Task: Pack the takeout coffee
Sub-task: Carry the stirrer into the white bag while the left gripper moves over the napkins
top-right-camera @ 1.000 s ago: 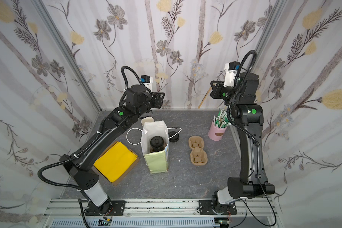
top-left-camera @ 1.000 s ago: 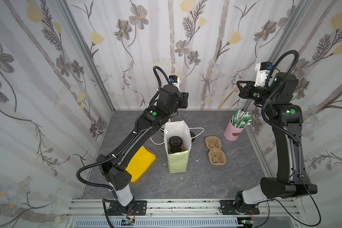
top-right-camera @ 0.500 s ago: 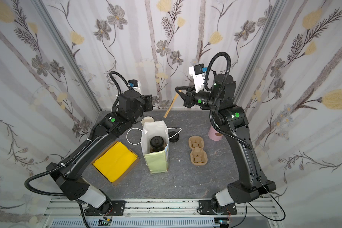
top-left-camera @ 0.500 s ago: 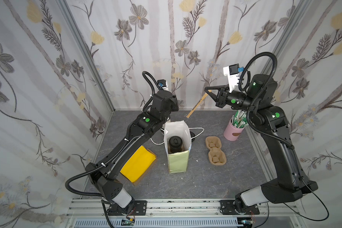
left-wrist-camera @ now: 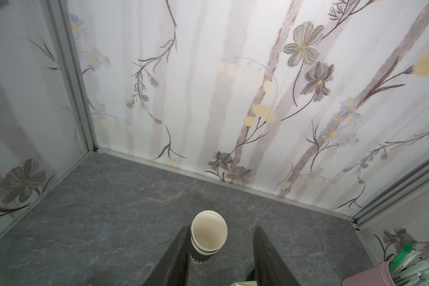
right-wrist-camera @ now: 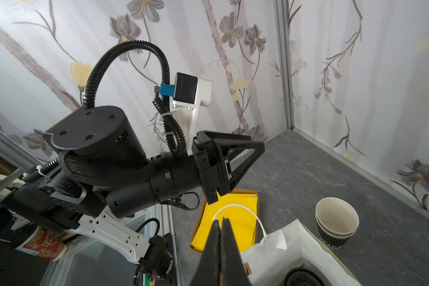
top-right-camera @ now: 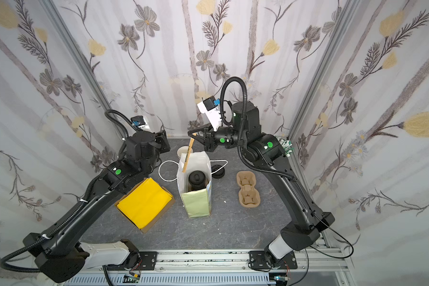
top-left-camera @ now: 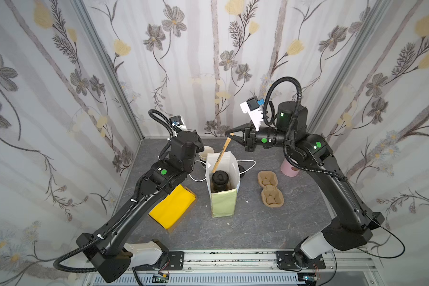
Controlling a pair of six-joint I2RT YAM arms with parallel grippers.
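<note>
The takeout coffee (top-left-camera: 220,178), a black cup with its domed lid on, stands inside the open white and green paper bag (top-left-camera: 223,203), and shows in both top views (top-right-camera: 197,178). My right gripper (top-left-camera: 230,135) hovers above the bag's back edge, shut on the top end of a thin wooden stir stick (top-left-camera: 222,153). The stick's lower end dips into the bag beside the cup. In the right wrist view the fingers (right-wrist-camera: 214,247) are pressed together over the bag (right-wrist-camera: 282,247). My left gripper (left-wrist-camera: 222,229) is part open to the left of the bag, holding nothing.
A stack of lidless black cups (left-wrist-camera: 208,237) stands just beyond the left fingers, at the back (top-right-camera: 185,150). Loose black lids (top-right-camera: 218,171) lie right of the bag. A pulp cup carrier (top-left-camera: 270,189), a pink cup (top-left-camera: 289,169) of sachets and a box of yellow napkins (top-left-camera: 171,209) are on the table.
My right arm has swung from above the pink cup leftward to the bag, carrying the stick. My left arm has drawn back and left, away from the bag's mouth.
</note>
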